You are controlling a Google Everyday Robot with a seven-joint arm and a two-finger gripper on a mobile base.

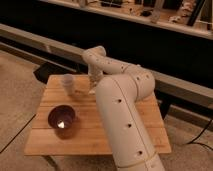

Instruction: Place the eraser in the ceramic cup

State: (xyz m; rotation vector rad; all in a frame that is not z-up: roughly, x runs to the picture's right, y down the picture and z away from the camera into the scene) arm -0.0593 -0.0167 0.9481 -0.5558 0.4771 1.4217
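The pale ceramic cup (67, 82) stands upright near the back left of the wooden table (140, 130). My gripper (91, 86) is raised a little above the tabletop just right of the cup, at the end of the white arm (120, 105) that curls over the table from the front. It is shut. The arm's wrist covers what lies under it, and the eraser is hidden from view, so I cannot tell whether anything is held.
A wide dark bowl (62, 119) sits at the front left of the table, in front of the cup. Behind the table runs a long dark counter with a pale rail (45, 42). A dark box (46, 71) lies on the floor at the back left.
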